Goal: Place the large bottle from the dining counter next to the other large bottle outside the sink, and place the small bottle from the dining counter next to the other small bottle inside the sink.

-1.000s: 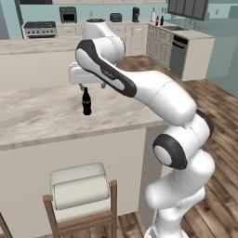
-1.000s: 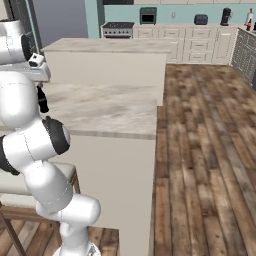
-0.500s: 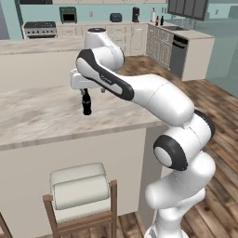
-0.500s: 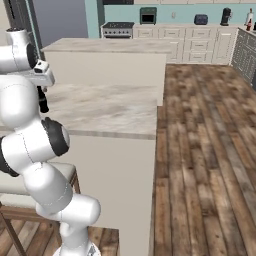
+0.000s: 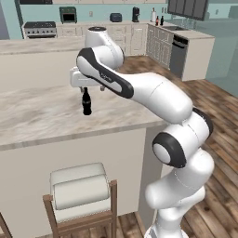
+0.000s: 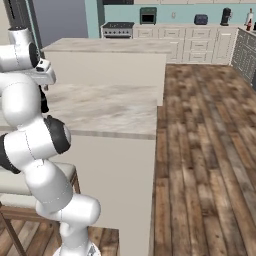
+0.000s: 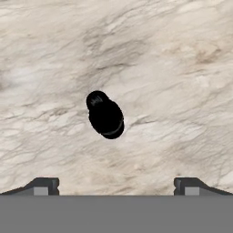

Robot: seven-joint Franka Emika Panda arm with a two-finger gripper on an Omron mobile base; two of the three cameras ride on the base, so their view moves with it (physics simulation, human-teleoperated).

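Nearest, below the worktop's front edge: cushioned wooden bar stool [image 5: 80, 192], tucked against the cream base. On the dining worktop [image 5: 42, 114]: small black bottle [image 5: 86, 102] standing upright on the beige marble pattern, well back from the front edge and in from the right-hand end. Above and off to one side of the bottle: tool [image 5: 85, 88], pointed straight down, jaws spread wide and empty. In the hand view: small black bottle [image 7: 105, 115] seen from above, cap nearer the top, lying between the lines of the two fingertips [image 7: 43, 185] but clear of both, no contact. In the right base view: dining worktop [image 6: 107, 107] mostly bare, bottle partly hidden behind the white arm. Beyond it, a second, higher beige worktop [image 5: 37, 44]. Farthest back: black stove [image 5: 39, 25] along the wall cabinets, and two small bottles [image 5: 159, 20] on the far corner worktop, too small to tell apart.
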